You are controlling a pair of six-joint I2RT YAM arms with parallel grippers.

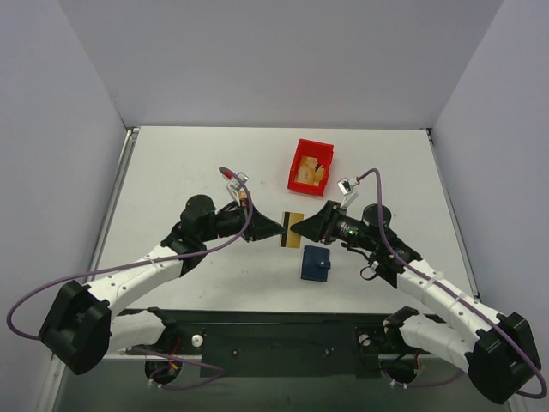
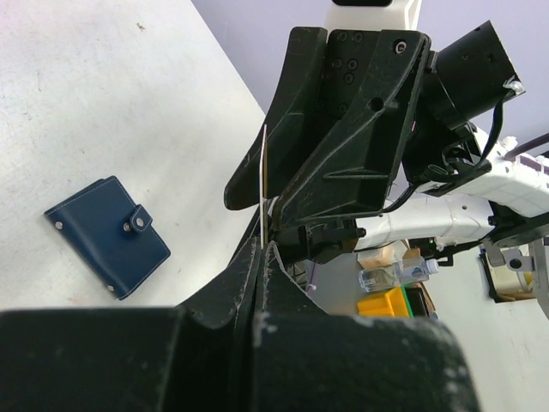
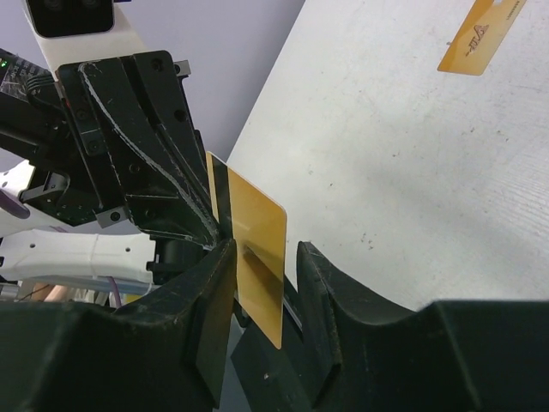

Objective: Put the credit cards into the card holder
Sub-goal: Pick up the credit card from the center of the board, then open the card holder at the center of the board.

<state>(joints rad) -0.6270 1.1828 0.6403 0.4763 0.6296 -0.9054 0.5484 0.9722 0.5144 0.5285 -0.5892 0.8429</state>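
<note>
A tan-gold credit card (image 1: pixel 292 230) with a dark stripe is held flat above the table between both grippers. My left gripper (image 1: pixel 280 228) is shut on it; the left wrist view shows the card edge-on (image 2: pixel 264 176) jutting from my closed left gripper (image 2: pixel 262 249). My right gripper (image 1: pixel 301 228) is open around the card's other end (image 3: pixel 260 245). The card lies against one finger, with a gap to the other finger (image 3: pixel 330 283). A second card (image 3: pixel 480 34) lies flat on the table beyond. The navy card holder (image 1: pixel 315 263) lies closed and snapped (image 2: pixel 107 234) just in front of the grippers.
A red plastic bin (image 1: pixel 310 165) with tan contents stands behind the grippers, right of centre. Grey walls enclose the white table (image 1: pixel 171 172) on three sides. The arms' bases and a dark mounting plate (image 1: pixel 283 343) are at the near edge.
</note>
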